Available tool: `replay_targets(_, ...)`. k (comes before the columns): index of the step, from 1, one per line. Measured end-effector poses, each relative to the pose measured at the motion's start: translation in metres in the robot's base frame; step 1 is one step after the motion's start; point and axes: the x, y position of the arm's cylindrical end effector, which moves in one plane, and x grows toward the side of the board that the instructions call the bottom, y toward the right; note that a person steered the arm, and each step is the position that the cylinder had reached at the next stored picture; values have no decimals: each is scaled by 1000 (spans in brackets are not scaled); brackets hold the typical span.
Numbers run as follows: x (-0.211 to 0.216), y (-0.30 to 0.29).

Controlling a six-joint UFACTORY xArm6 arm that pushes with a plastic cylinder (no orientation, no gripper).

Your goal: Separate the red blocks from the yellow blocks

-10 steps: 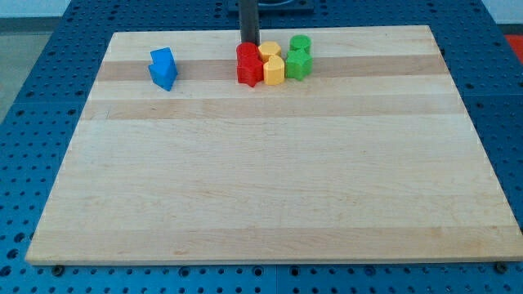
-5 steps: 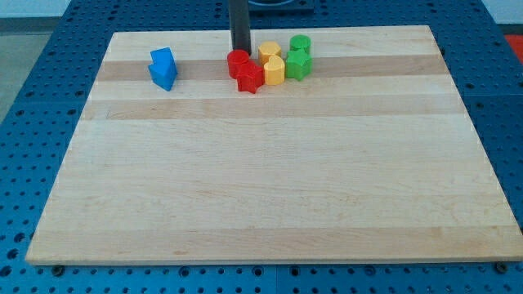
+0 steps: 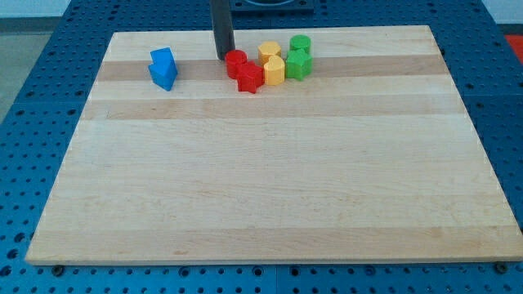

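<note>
Two red blocks sit near the view's top middle: a round red block (image 3: 237, 61) and a red star-like block (image 3: 250, 79) just below and right of it. Two yellow blocks stand to their right: an upper one (image 3: 269, 51) and a lower one (image 3: 274, 71) that touches the red star-like block. My tip (image 3: 222, 56) is at the view's top, just left of the round red block, close to it or touching.
Two green blocks, an upper one (image 3: 300, 45) and a lower one (image 3: 298, 65), stand right of the yellow ones. Two blue blocks (image 3: 163, 69) sit together at the upper left. The wooden board (image 3: 270, 180) lies on a blue perforated table.
My tip has moved left along the top, from above the red blocks to left of them. The red blocks shifted slightly left and down, away from the upper yellow block.
</note>
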Motion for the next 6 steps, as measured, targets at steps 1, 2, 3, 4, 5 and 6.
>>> replay_targets(1,4,0)
replay_targets(2,4,1)
replay_targets(3,9,2)
replay_targets(4,17,4)
replay_targets(5,22,11)
replay_targets(6,27,19)
